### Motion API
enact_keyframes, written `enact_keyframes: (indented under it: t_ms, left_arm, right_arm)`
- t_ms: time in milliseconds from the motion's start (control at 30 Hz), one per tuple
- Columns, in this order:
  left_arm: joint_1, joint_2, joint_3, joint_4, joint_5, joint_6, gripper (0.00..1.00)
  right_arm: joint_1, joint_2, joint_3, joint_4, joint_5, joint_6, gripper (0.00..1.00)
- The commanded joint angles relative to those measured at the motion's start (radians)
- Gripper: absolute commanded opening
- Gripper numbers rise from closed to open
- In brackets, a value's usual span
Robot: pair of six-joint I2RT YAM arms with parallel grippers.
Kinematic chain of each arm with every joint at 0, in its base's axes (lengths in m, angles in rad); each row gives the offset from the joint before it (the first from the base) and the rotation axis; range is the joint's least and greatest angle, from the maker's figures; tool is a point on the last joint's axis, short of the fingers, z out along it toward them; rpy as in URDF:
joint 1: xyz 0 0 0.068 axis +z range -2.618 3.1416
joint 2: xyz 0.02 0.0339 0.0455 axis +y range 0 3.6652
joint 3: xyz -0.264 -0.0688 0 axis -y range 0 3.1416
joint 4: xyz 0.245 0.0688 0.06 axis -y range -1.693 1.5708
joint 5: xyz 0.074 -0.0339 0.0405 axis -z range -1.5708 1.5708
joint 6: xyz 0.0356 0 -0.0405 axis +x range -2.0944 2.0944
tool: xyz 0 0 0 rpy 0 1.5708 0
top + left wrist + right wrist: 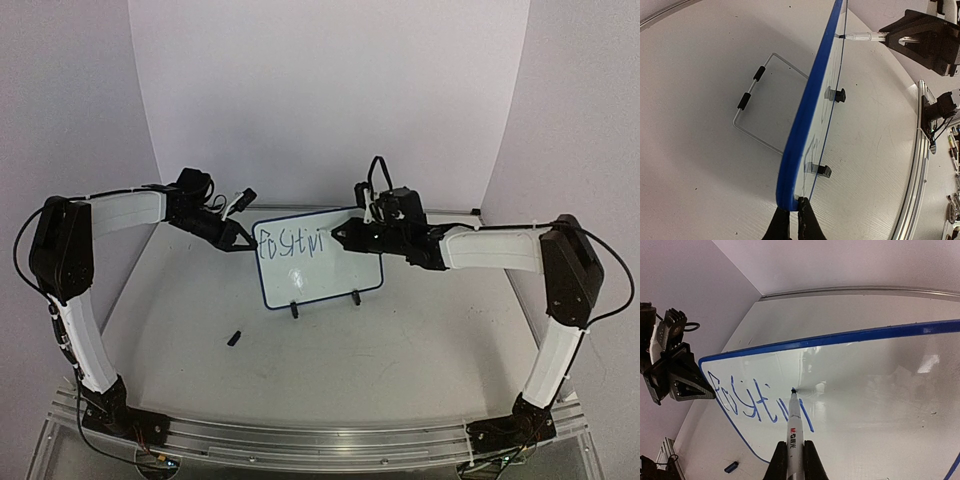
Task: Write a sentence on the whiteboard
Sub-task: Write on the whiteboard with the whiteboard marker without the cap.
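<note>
The whiteboard (pixel 320 262) stands upright on two black clip feet mid-table, with a blue frame; it shows edge-on in the left wrist view (pixel 807 110) and face-on in the right wrist view (pixel 880 385). The sentence (pixel 290 244) reads roughly "Positiv" in blue at the top left of the board (pixel 757 402). My left gripper (pixel 243 240) is shut on the whiteboard's left edge (pixel 791 212). My right gripper (pixel 345 238) is shut on a white marker (pixel 795 432), whose tip touches the board at the top of the last letter (pixel 860 36).
A small dark marker cap (pixel 234 338) lies on the table in front of the board's left side, also in the right wrist view (pixel 730 467). A wire stand (pixel 760 100) props the board from behind. A metal rail (pixel 320 440) runs along the near edge.
</note>
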Motion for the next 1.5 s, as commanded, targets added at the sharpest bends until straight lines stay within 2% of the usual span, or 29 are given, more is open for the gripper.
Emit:
enact_keyframes:
  t_ms: [0,233,1000,1467]
  left_arm:
    - [-0.008,-0.027,0.026,-0.001,-0.034,0.049,0.0]
    - [-0.008,-0.027,0.028,0.0,-0.034,0.049,0.0]
    - [-0.009,-0.028,0.026,-0.004,-0.037,0.05,0.0]
    - [-0.009,-0.03,0.027,-0.004,-0.037,0.05,0.0]
  right_arm:
    - [0.001,-0.034,-0.001,0.055,-0.005,-0.009,0.0]
    - [0.002,-0.115,-0.075,0.066,-0.004,-0.022,0.0]
    - [0.003,-0.016,-0.05,0.061,0.016,-0.001,0.0]
    - [0.0,-0.059,-0.078,0.041,0.129,0.012,0.0]
